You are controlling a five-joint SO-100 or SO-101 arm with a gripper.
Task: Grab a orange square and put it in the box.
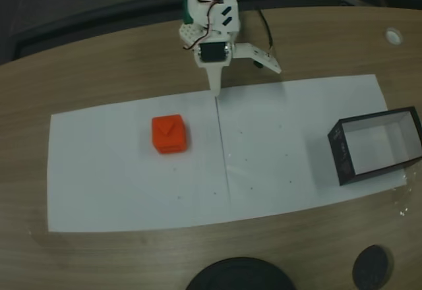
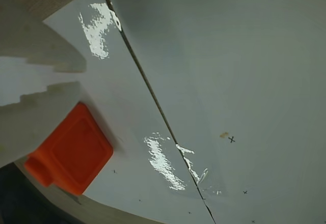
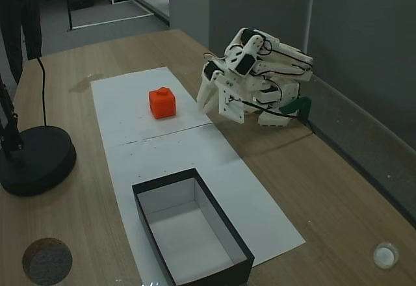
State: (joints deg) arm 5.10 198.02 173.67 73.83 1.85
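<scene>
White paper [image 1: 277, 145], orange square [image 1: 169, 134] well apart from box [image 1: 377, 145].

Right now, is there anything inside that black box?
Empty. The black box shows only its bare white inside in both fixed views, and the orange cube sits apart on the white paper.

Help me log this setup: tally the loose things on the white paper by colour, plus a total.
Orange: 1, the orange square
Black with white inside: 1, the box
Total: 2
Both sit on the white paper, apart from each other.
</scene>
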